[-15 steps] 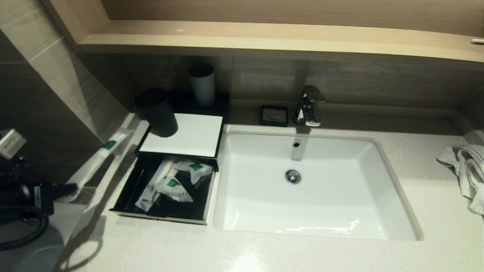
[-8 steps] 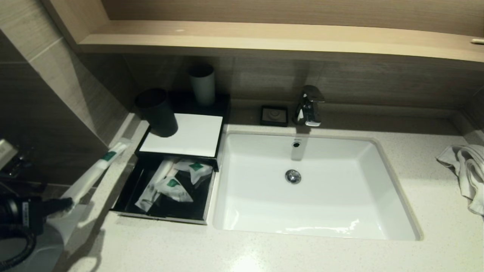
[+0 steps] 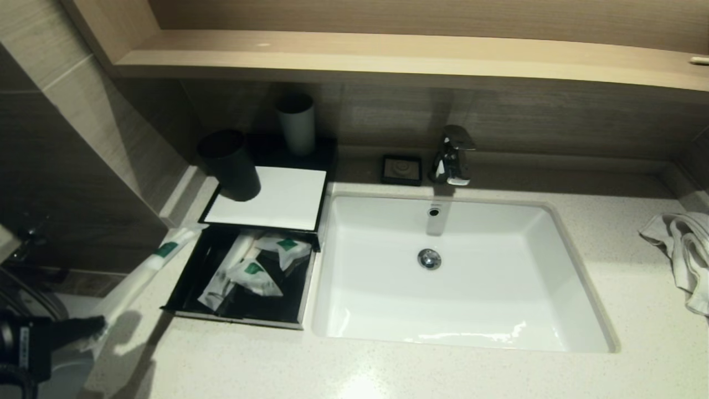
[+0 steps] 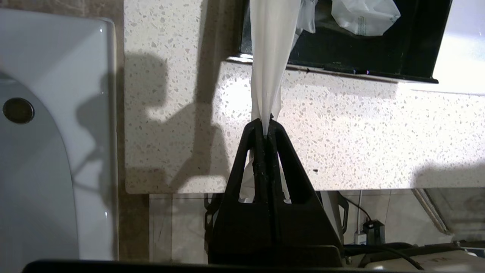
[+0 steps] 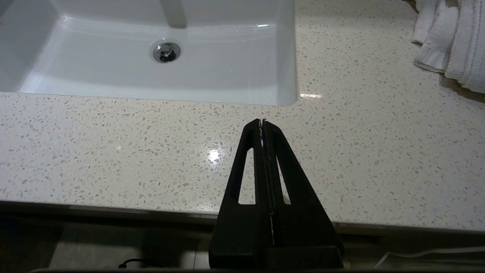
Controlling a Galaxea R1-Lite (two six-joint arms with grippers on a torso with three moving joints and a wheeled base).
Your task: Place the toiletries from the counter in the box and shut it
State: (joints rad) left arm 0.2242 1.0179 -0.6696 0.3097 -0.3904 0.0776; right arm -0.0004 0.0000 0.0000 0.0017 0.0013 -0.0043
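My left gripper (image 3: pixel 99 324) is at the counter's front left corner, shut on one end of a long thin white sachet (image 3: pixel 147 271) with a green label. The sachet slants up and away; its far end reaches the left rim of the black box's open drawer (image 3: pixel 185 277). In the left wrist view the gripper (image 4: pixel 267 123) pinches the sachet (image 4: pixel 269 57) above the counter (image 4: pixel 341 125). Several sachets (image 3: pixel 252 271) lie in the drawer. The box's white top panel (image 3: pixel 277 197) is behind it. My right gripper (image 5: pixel 262 122) is shut and empty over the counter's front edge, out of the head view.
A dark cup (image 3: pixel 230 166) stands on the box's top panel and a pale cup (image 3: pixel 296 124) behind it. The white sink (image 3: pixel 460 271) lies right of the box, with the tap (image 3: pixel 451 155) and a small black soap dish (image 3: pixel 401 169) behind. A white towel (image 3: pixel 684 255) lies far right.
My left gripper has moved toward the front with the long sachet. The sachet's far end has swung right to the drawer's left rim. The right arm has not moved.
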